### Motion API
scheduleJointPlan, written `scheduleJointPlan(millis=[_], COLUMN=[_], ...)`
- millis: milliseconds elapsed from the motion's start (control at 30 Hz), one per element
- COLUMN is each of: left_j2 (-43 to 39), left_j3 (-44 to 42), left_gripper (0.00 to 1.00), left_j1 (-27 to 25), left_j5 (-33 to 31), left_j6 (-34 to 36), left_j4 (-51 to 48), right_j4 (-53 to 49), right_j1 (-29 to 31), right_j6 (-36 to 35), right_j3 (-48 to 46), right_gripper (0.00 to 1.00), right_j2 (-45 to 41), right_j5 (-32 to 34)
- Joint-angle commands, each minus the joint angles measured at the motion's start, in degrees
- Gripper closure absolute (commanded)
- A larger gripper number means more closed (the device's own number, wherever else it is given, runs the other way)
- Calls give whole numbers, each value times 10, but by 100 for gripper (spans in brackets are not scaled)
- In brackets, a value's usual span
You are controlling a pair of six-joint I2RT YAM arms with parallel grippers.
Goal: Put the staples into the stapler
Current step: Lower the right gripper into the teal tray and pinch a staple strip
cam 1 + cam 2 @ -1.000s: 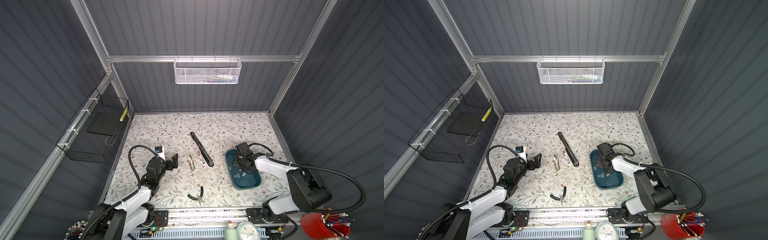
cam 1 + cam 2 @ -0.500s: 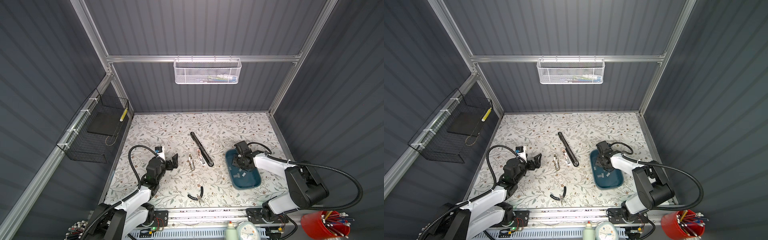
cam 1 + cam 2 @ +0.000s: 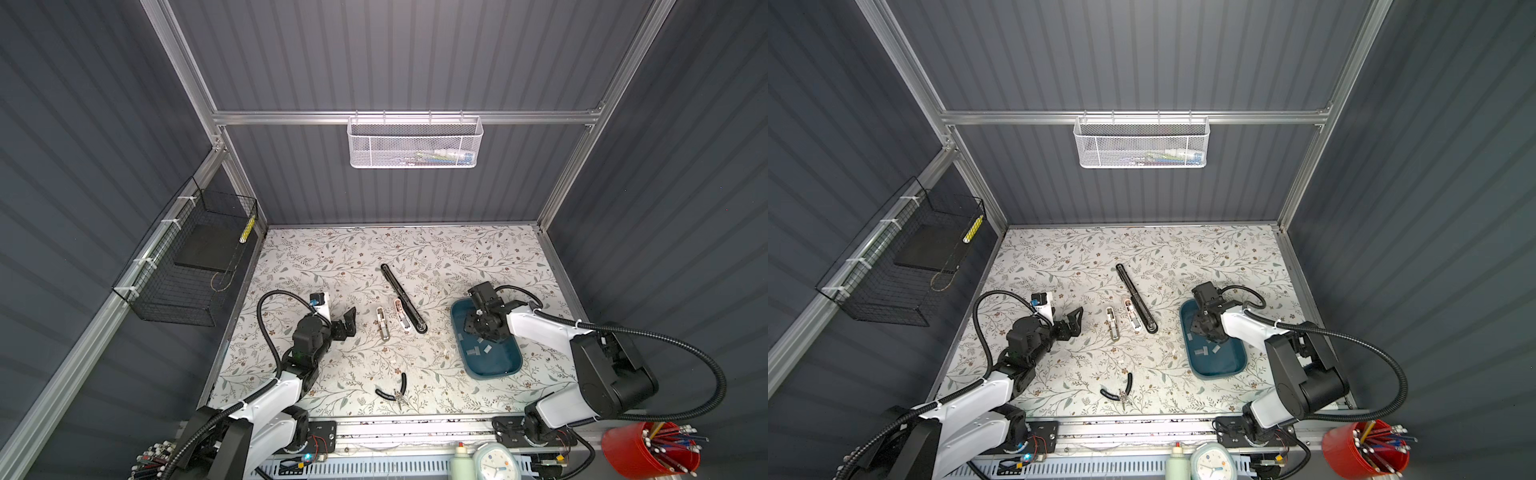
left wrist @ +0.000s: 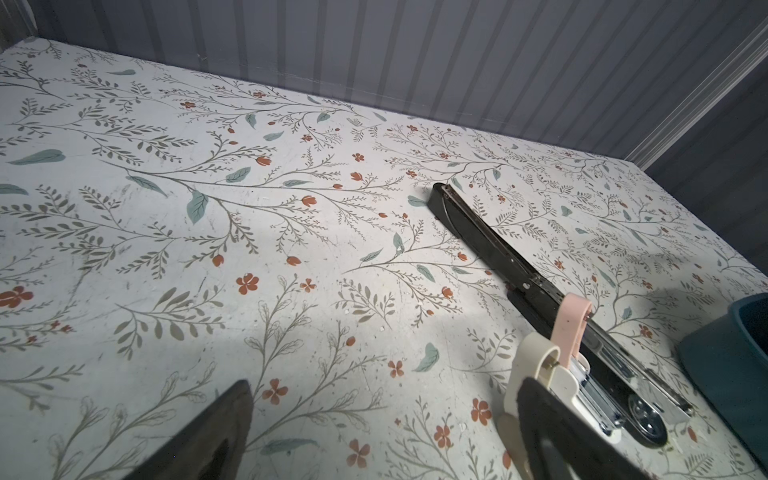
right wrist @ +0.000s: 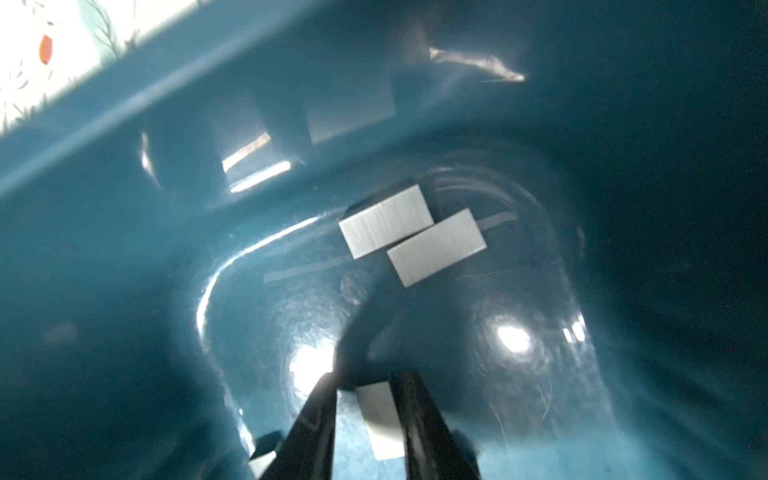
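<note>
**Top views.** In both: a long black metal stapler (image 3: pixel 402 297), folded out flat near the middle of the floral-patterned surface (image 3: pixel 332 266). To its right and well apart, a rounded dark teal plastic tray (image 3: pixel 492 376) holding the small flat silver-grey staple strips (image 3: pixel 473 352). Inside the tray's far end, the right jaws, low over the strips. Left of the stapler, the left jaws, spread wide, released and empty, near a small cream stapler (image 3: pixel 382 325) and a small pink one (image 3: pixel 400 312).

**Left wrist view.** Same black stapler (image 4: pixel 490 245) lying diagonally, bright open channel toward one end, tray corner (image 4: pixel 723 357) beside that end. Jaws far apart at the frame edge, nothing between them.

**Right wrist view.** Two strips (image 5: pixel 386 220) flat on the glossy tray floor, touching along an edge, matte silver, finely ribbed. A third strip (image 5: pixel 380 419) between the narrowly parted jaws, against one jaw, a sliver of blue showing at the other. Whether clenched on it: cannot tell.

**Handling, as a judgement.** Very light and stiff, yet brittle: probably glued rows, likely to snap if bent or squeezed hard. Smooth metal on slick plastic, so prone to skating away. Best taken across the narrow width, on the two long sides near mid-length, with a gentle pinch, kept level for the channel.
</note>
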Motion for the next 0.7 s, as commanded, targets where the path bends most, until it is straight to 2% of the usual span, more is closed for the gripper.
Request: scheduleJointPlan(millis=[0, 200, 667], left_j2=[2, 4, 5], left_j3=[11, 12, 12], left_gripper=[1, 1, 1], left_j1=[1, 1, 1], left_j5=[0, 1, 2], left_j6=[1, 1, 2], left_j4=[5, 6, 6], right_j4=[-44, -41, -37], right_j1=[3, 3, 2], right_j6=[5, 8, -1], right_j3=[0, -2, 10], right_gripper=[70, 71, 87], right_j2=[0, 2, 21], right_j5=[-4, 4, 10])
